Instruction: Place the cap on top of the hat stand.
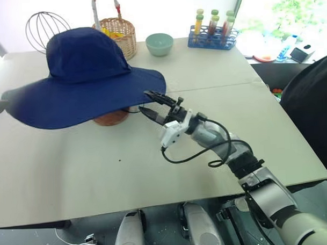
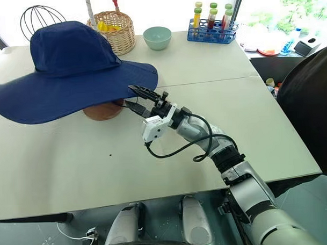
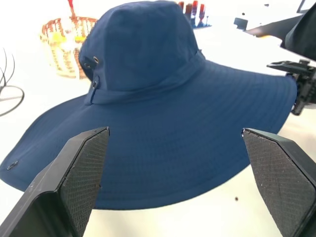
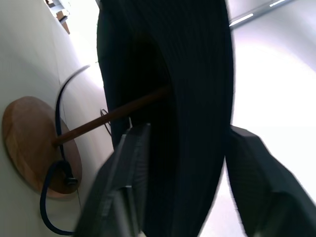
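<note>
cap (image 1: 86, 77) crown up, brim level

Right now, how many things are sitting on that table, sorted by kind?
Hats: 1, the cap
Stands: 1, the hat stand
Wire frames: 1
Baskets: 1
Bowls: 1
Tube racks: 1
Total: 6

Cap (image 4: 197, 74) brim between parted end effector (image 4: 182, 182) fingers (hat stand (image 4: 34, 143) beyond).
</note>
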{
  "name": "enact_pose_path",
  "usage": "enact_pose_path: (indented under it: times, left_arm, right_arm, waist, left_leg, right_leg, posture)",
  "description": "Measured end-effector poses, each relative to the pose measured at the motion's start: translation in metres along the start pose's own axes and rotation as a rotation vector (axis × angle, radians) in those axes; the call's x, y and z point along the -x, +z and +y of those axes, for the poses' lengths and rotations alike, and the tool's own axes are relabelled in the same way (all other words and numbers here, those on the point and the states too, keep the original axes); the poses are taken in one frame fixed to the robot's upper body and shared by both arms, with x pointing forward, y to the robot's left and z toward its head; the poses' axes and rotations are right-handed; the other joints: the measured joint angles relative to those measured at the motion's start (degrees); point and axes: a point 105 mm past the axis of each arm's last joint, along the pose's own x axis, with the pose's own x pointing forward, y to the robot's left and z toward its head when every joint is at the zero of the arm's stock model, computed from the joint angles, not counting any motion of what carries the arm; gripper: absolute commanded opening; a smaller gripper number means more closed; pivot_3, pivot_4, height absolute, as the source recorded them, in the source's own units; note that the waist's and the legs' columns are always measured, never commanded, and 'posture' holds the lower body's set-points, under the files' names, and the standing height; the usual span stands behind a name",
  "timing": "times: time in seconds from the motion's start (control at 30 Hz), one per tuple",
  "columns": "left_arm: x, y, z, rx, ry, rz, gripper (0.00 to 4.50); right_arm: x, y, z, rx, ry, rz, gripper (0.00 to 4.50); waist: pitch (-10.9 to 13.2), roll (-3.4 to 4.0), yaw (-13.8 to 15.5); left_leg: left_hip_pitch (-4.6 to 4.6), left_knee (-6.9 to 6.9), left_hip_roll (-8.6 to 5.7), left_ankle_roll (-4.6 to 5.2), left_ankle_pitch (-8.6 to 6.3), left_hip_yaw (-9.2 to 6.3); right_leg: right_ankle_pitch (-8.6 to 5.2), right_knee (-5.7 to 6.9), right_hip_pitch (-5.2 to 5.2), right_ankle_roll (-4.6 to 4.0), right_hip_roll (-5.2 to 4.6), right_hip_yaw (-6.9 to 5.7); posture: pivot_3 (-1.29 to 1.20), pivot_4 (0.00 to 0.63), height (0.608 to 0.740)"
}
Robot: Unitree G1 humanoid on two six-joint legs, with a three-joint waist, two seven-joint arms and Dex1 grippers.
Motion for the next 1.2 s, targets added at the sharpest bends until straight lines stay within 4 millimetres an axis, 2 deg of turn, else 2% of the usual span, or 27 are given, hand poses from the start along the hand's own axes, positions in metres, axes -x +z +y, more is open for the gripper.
enact_pose_path:
  times: [0.1, 0.2, 0.3, 0.37, 0.47, 0.6, 0.7, 0.8, 0.87, 0.93, 1.07, 1.2]
  left_arm:
    - [-0.003, -0.002, 0.003, 0.012, -0.011, -0.002, 4.5]
    - [-0.005, -0.003, 0.005, 0.019, -0.016, -0.007, 4.5]
    - [-0.006, -0.003, 0.005, 0.019, -0.022, -0.007, 4.5]
    - [-0.007, -0.004, 0.005, 0.018, -0.03, -0.001, 4.5]
    - [-0.005, -0.005, 0.007, 0.016, -0.024, 0.003, 4.5]
    - [-0.005, -0.006, 0.009, 0.006, -0.025, 0.004, 4.5]
    - [-0.004, -0.007, 0.012, 0.011, -0.017, 0.008, 4.5]
    - [-0.005, -0.005, 0.012, -0.005, -0.021, 0.003, 4.5]
    - [-0.004, -0.002, 0.012, -0.012, -0.024, 0.003, 4.5]
    - [-0.003, 0.0, 0.011, -0.019, -0.025, 0.007, 4.5]
    - [0.0, 0.004, 0.012, -0.031, -0.015, 0.012, 4.5]
    - [0.005, 0.006, 0.012, -0.032, 0.003, 0.017, 4.5]
  right_arm:
    - [0.007, 0.009, -0.003, -0.015, 0.031, -0.021, 2.32]
    - [0.022, 0.007, -0.002, -0.042, 0.073, 0.01, 2.32]
    - [0.04, 0.001, -0.011, -0.068, 0.097, 0.069, 2.32]
    - [0.06, -0.003, -0.022, -0.108, 0.126, 0.128, 2.32]
    - [0.102, -0.015, -0.041, -0.198, 0.28, 0.301, 2.32]
    - [0.119, -0.011, -0.076, -0.471, 0.398, 0.405, 2.32]
    - [0.121, -0.011, -0.119, -0.754, 0.413, 0.444, 2.32]
    - [0.114, -0.007, -0.171, -0.973, 0.365, 0.38, 2.32]
    - [0.113, -0.008, -0.19, -1.069, 0.351, 0.36, 2.32]
    - [0.118, -0.012, -0.194, -1.149, 0.368, 0.368, 2.32]
    - [0.128, -0.025, -0.176, -1.226, 0.437, 0.444, 2.32]
    - [0.126, -0.024, -0.17, -1.258, 0.473, 0.426, 2.32]
  waist:
    - [0.0, -0.01, 0.1]
    - [0.0, -0.03, 0.2]
    - [0.0, -0.02, 0.3]
    - [0.0, 0.0, 0.6]
    - [0.0, -0.01, 1.5]
    - [0.1, 0.08, 1.3]
    - [0.1, 0.14, 1.4]
    - [0.2, 0.14, 1.4]
    - [0.2, 0.13, 1.4]
    - [0.2, 0.14, 1.5]
    - [0.2, 0.22, 1.4]
    - [0.2, 0.27, 1.3]
  left_leg:
    - [0.0, -0.01, 0.0, 0.0, 0.0, 0.0]
    - [0.0, 0.01, 0.0, 0.0, 0.0, 0.01]
    - [0.0, 0.02, 0.0, 0.0, 0.0, 0.01]
    - [0.0, 0.0, -0.01, 0.0, 0.0, 0.02]
    - [0.02, 0.01, -0.01, 0.01, -0.01, 0.07]
    - [0.13, 0.02, 0.06, 0.0, -0.01, 0.18]
    - [0.1, 0.04, 0.06, 0.0, -0.02, 0.21]
    - [-0.02, -0.02, 0.06, -0.02, -0.03, 0.24]
    - [-0.09, -0.08, 0.06, 0.01, -0.05, 0.27]
    - [-0.19, -0.14, 0.05, 0.06, -0.08, 0.34]
    - [-0.59, -0.08, 0.02, 0.11, -0.11, 0.47]
    - [-0.69, -0.07, 0.04, 0.14, -0.12, 0.49]
  right_leg:
    - [-0.02, 0.0, 0.02, 0.04, 0.0, 0.0]
    - [-0.02, -0.01, 0.03, 0.04, -0.01, 0.0]
    - [-0.03, -0.01, 0.03, 0.04, -0.02, 0.0]
    - [-0.05, -0.02, 0.04, 0.06, -0.03, 0.0]
    - [-0.12, -0.06, 0.06, 0.12, -0.08, 0.0]
    - [-0.18, -0.05, 0.06, 0.22, -0.11, -0.01]
    - [-0.17, -0.06, -0.01, 0.19, -0.15, -0.01]
    - [-0.16, -0.13, -0.19, 0.17, -0.2, -0.01]
    - [-0.15, -0.23, -0.25, 0.14, -0.19, -0.02]
    - [-0.03, -0.38, -0.3, -0.04, -0.21, -0.02]
    - [0.0, -0.47, -0.58, 0.01, -0.25, -0.01]
    - [0.01, -0.44, -0.69, 0.05, -0.18, -0.01]
  posture:
    - [0.0, 0.15, 0.74]
    - [0.0, 0.15, 0.74]
    - [0.0, 0.15, 0.74]
    - [0.0, 0.15, 0.74]
    - [0.0, 0.15, 0.74]
    - [0.0, 0.15, 0.74]
    - [0.0, 0.15, 0.74]
    - [0.0, 0.15, 0.74]
    - [0.0, 0.15, 0.74]
    - [0.0, 0.15, 0.74]
    - [0.0, 0.15, 0.74]
    - [0.0, 0.15, 0.74]
